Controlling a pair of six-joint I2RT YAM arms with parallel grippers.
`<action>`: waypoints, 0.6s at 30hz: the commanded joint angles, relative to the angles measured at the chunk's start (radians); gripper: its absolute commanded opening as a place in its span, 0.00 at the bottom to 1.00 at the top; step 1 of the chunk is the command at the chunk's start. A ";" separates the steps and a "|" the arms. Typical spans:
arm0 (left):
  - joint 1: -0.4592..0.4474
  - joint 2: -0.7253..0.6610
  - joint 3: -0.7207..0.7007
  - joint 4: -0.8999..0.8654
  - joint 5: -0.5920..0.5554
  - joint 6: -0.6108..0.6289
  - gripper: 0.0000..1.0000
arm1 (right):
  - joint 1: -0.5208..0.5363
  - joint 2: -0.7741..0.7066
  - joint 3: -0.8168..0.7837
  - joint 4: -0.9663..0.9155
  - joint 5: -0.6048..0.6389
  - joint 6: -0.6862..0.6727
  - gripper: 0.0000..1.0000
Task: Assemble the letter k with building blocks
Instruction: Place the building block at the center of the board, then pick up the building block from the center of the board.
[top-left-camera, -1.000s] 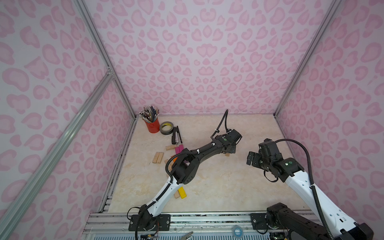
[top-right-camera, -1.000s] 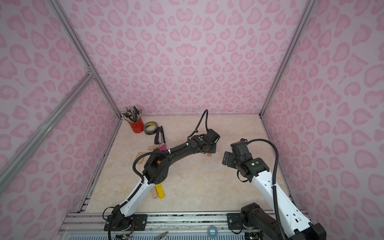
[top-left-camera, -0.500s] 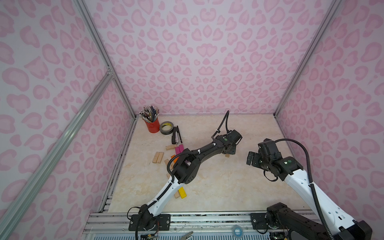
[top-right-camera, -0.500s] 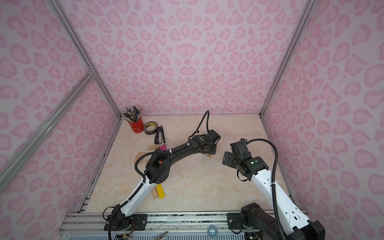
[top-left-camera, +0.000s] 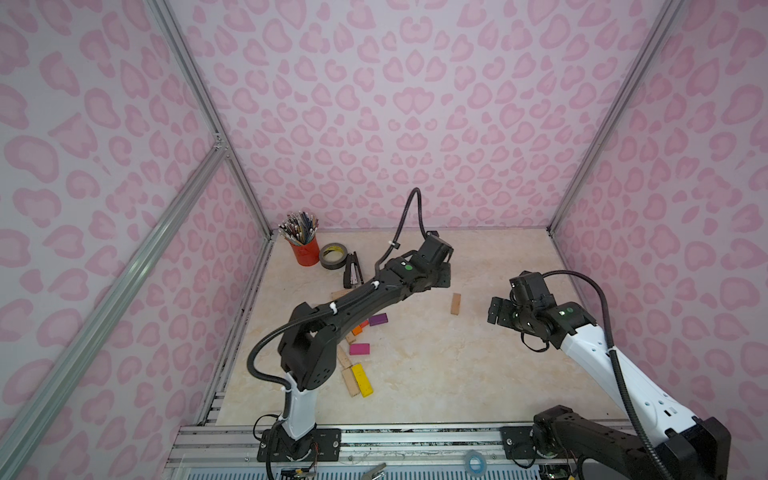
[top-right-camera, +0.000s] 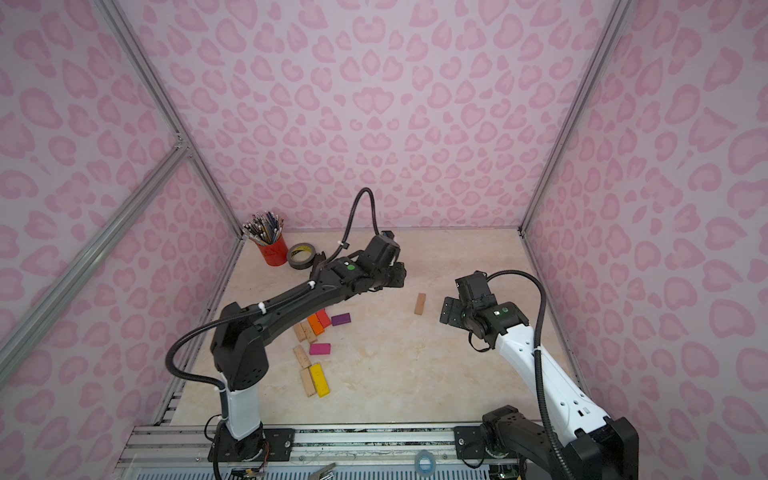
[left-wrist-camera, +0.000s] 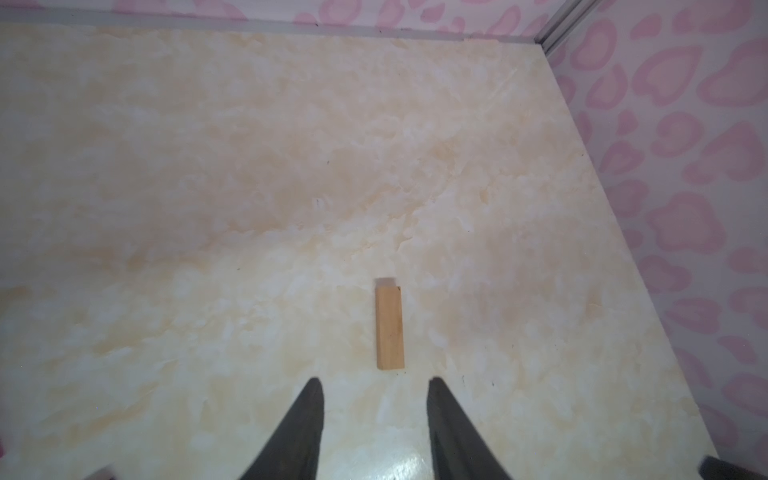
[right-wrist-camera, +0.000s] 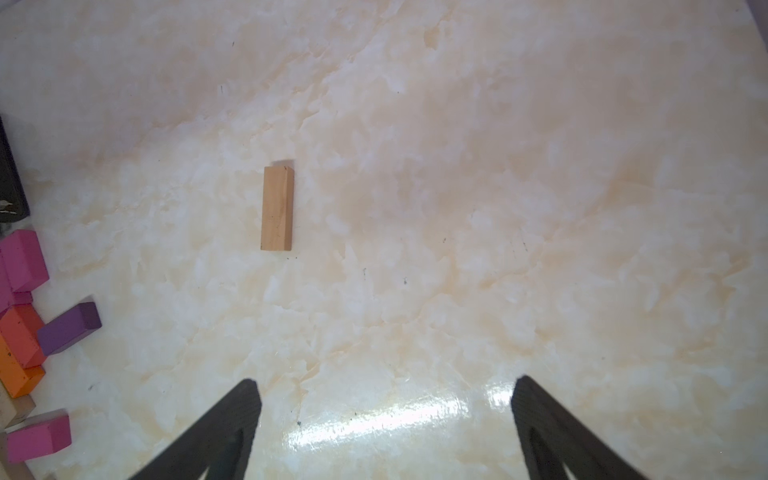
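The left gripper (left-wrist-camera: 376, 415) has its two dark fingers parted by a moderate gap and nothing between them. Just ahead of their tips lies a plain wood block (left-wrist-camera: 390, 328), its long axis pointing straight away from the gripper, apart from both fingers. The right gripper (right-wrist-camera: 386, 399) is spread wide and is also empty, hovering over the bare marbled table (right-wrist-camera: 540, 208). In both top views this block sits alone in the middle of the frame between the two grippers, flat on the table, its length running nearly up-down toward the back wall with the far end tipped slightly right. Lower left of it, beside the left arm, the loose blocks cluster: a purple block (top-right-camera: 340, 319) lying crosswise, an orange block (top-right-camera: 314, 324), a magenta block (top-right-camera: 320, 348) and a yellow block (top-right-camera: 319, 379) lying lengthwise against a wooden one. In the upper left stand a stapler (top-left-camera: 353, 271), a tape roll (top-left-camera: 333, 256) and a red pencil cup (top-left-camera: 305, 251).
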 joint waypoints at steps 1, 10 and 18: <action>0.056 -0.195 -0.197 0.191 0.066 0.020 0.45 | 0.018 0.076 0.025 0.046 -0.034 -0.008 0.93; 0.144 -0.625 -0.608 0.255 0.175 0.188 0.66 | 0.116 0.413 0.177 0.108 0.044 0.005 0.85; 0.121 -0.816 -0.783 0.269 0.351 0.377 0.93 | 0.125 0.672 0.300 0.133 0.068 -0.017 0.75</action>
